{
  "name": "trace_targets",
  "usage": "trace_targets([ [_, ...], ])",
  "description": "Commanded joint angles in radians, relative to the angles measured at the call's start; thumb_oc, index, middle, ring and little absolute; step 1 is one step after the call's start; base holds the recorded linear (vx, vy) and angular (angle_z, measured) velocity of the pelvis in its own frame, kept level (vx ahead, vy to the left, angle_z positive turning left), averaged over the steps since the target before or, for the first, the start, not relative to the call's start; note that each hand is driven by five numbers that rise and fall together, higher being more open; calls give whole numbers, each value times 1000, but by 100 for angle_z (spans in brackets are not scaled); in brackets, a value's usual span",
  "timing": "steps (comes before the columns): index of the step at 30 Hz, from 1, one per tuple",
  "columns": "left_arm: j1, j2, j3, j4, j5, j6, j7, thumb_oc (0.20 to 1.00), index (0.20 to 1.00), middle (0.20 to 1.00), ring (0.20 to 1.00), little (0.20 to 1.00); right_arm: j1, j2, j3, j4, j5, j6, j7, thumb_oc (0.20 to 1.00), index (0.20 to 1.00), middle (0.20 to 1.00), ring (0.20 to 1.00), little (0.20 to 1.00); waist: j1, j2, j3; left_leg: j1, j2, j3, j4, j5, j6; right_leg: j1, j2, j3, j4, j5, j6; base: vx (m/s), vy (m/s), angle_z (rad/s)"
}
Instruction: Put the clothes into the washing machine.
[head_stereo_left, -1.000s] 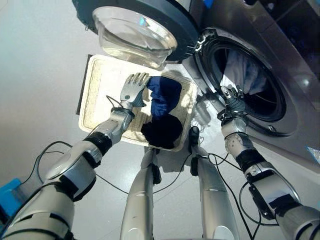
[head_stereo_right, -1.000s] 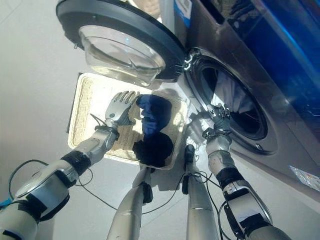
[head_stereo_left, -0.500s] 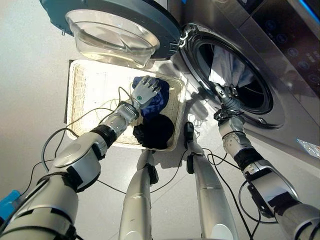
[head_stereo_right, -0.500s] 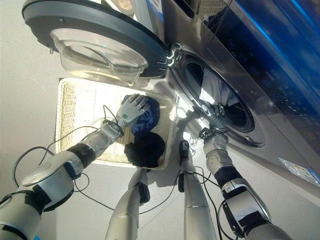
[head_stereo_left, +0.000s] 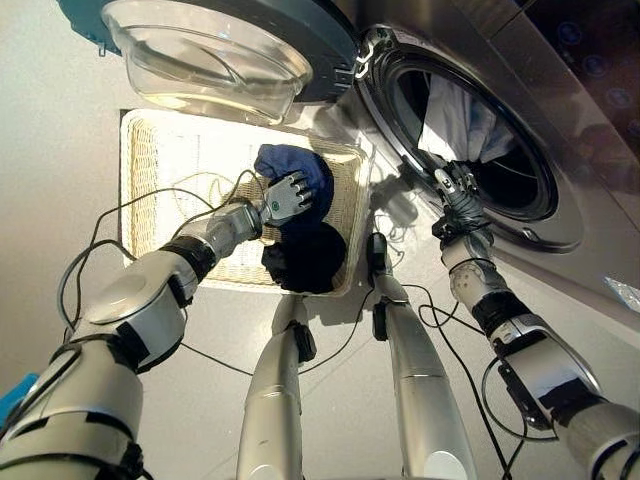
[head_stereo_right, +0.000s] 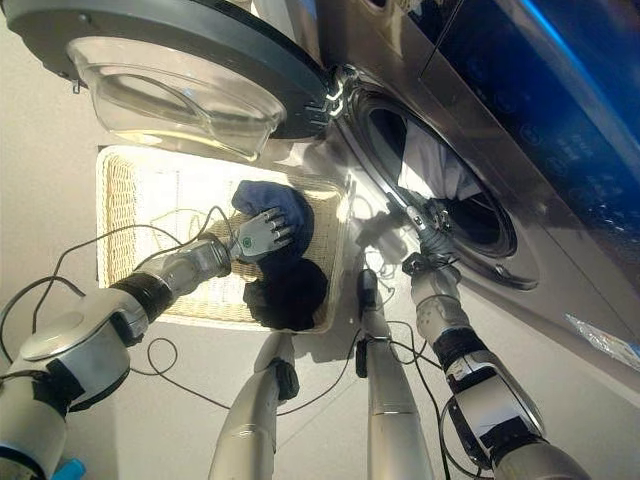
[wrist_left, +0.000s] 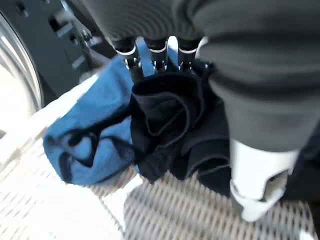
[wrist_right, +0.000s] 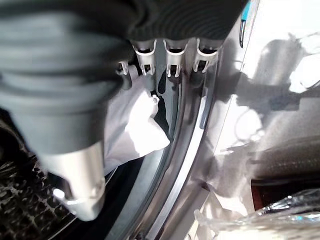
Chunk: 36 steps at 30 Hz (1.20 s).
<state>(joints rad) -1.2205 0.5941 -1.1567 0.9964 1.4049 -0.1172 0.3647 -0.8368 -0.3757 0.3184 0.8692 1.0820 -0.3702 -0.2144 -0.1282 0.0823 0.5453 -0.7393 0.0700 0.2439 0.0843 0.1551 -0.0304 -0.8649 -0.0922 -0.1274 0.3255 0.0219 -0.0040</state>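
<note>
A blue garment (head_stereo_left: 290, 163) and a black garment (head_stereo_left: 306, 256) lie at the right end of a wicker basket (head_stereo_left: 138, 190) on the floor. My left hand (head_stereo_left: 285, 196) is down on them where blue meets black, its fingers (wrist_left: 134, 64) straight and reaching into a fold of the black garment (wrist_left: 170, 125), with the blue garment (wrist_left: 85, 142) beside it. My right hand (head_stereo_left: 456, 192) rests open at the rim of the washing machine's drum opening (head_stereo_left: 400, 150). A white cloth (head_stereo_left: 455, 115) hangs inside the drum, just past the right hand's fingers (wrist_right: 172, 62).
The round glass door (head_stereo_left: 220, 50) stands swung open above the basket's far side. The washing machine's steel front (head_stereo_left: 585, 160) fills the right. Grey floor (head_stereo_left: 50, 150) lies left of the basket.
The camera has shifted. My left hand has moved from the basket's middle across to the clothes and lowered onto them. The right hand stays at the drum rim.
</note>
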Motion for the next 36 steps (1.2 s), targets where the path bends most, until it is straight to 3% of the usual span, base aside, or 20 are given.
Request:
trace_targets([
  [1,-50,26,14,4,45,39,-67,1000,1000,1000,1000,1000,-10,-24,4,-56,65,-62,25,1000,1000,1000,1000,1000,5,-12,-25,-36,-21,50,73,-35,-89,24,-3,-72,-67,87,128,0,0,0],
  [7,-92,25,26,13,86,65,-85,1000,1000,1000,1000,1000,12,-12,15,-145,116,-79,43,1000,1000,1000,1000,1000,-4,-29,-25,-71,-17,45,68,-24,-90,-8,0,-68,-74,105,131,0,0,0],
  [13,-121,17,31,33,127,63,-39,1000,1000,1000,1000,1000,21,-7,28,-206,98,-96,15,1000,1000,1000,1000,1000,-10,-45,-25,-88,-8,47,61,-16,-92,-28,-2,-67,-81,117,134,0,1,1],
  [21,-167,29,63,25,157,17,276,1000,1000,1000,1000,1000,45,-3,24,-238,101,-77,-19,1000,1000,1000,1000,1000,-18,-63,-25,-109,1,48,70,-18,-91,-53,-5,-58,-79,130,133,0,0,0],
  [36,-119,71,85,35,134,-1,349,1000,1000,1000,1000,1000,111,4,23,-232,127,-83,44,1000,1000,1000,1000,1000,-10,-55,-25,-85,-7,45,85,-26,-86,-25,-10,-63,-63,116,133,0,0,0],
])
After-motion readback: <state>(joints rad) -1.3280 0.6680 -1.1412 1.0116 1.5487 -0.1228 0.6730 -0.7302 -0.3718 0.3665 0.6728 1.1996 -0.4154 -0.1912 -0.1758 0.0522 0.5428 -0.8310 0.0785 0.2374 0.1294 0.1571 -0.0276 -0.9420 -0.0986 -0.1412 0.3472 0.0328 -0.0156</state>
